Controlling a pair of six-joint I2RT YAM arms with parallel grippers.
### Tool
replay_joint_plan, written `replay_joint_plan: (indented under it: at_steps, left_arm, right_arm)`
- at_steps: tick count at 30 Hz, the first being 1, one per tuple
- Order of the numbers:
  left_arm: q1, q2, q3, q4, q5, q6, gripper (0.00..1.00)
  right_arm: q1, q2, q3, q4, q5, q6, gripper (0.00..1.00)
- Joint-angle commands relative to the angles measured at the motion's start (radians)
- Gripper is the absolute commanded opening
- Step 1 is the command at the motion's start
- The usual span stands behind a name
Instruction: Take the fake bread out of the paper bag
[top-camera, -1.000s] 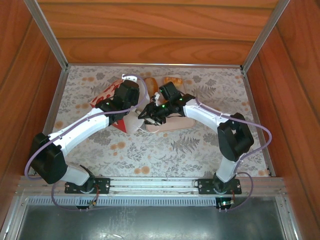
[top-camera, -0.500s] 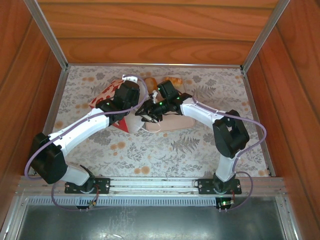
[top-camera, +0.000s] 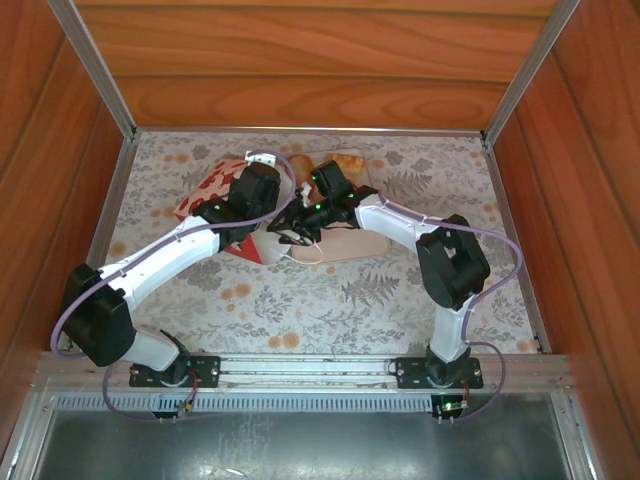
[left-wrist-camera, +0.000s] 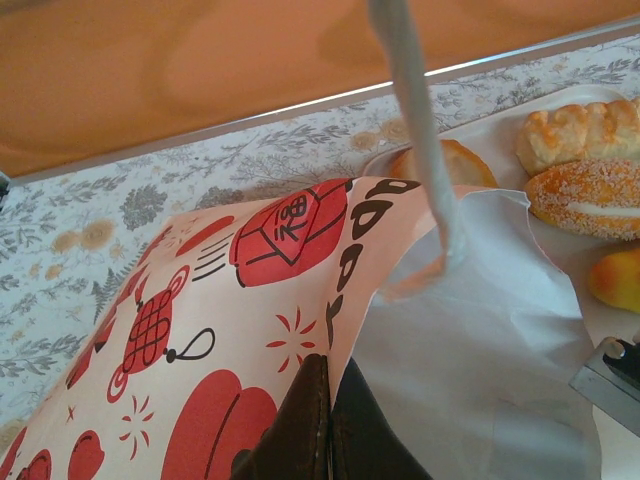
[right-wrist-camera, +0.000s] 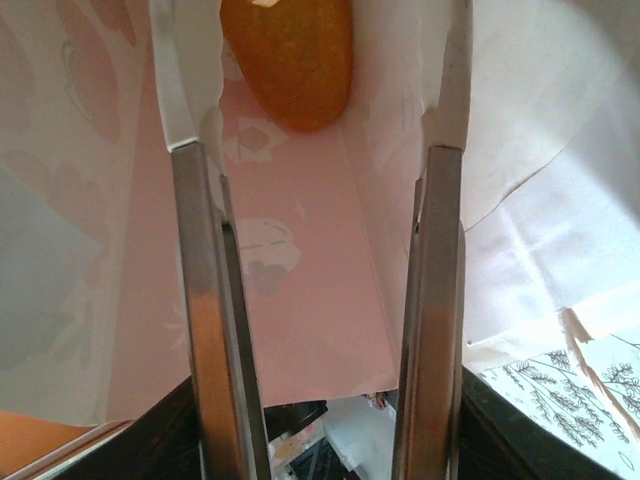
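The table (top-camera: 400, 290) is covered from wall to wall with a pale cloth (top-camera: 180, 290) printed with grey ferns and small orange flowers. Toward the far side, left of centre, the paper bag (top-camera: 205, 190) lies on its side with its red-patterned face up and its mouth turned to the right. Just beside that mouth, about mid-table, sits a pale beige tray (top-camera: 350, 245).

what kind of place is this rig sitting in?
Probably a lab test enclosure rather than a real kitchen: wood-grain panel walls, aluminium frame posts, and a floral-print tablecloth laid as a staged surface.
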Motion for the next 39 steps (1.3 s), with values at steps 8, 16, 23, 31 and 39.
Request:
replay_joint_plan:
  at_steps: [8, 16, 23, 31, 39]
  left_arm:
    - [-0.011, -0.023, -0.013, 0.027, -0.022, 0.015, 0.0]
    - [-0.012, -0.05, -0.036, 0.03, -0.008, 0.018, 0.0]
    - [-0.012, -0.055, -0.046, 0.035, 0.01, 0.012, 0.0]
    - [-0.011, -0.057, -0.047, 0.038, 0.016, 0.008, 0.0]
    - [-0.012, -0.054, -0.047, 0.048, 0.01, 0.011, 0.0]
  right_arm:
    - [-0.007, -0.068, -0.059, -0.116, -0.044, -0.108, 0.5]
    - [-0.016, -0.09, -0.071, -0.086, -0.025, -0.099, 0.5]
    - [-0.017, -0.058, -0.063, 0.047, -0.051, -0.031, 0.52]
    - [-0.017, -0.025, -0.041, 0.039, -0.045, -0.02, 0.53]
    - [-0.015, -0.029, -0.068, 0.06, -0.057, 0.008, 0.53]
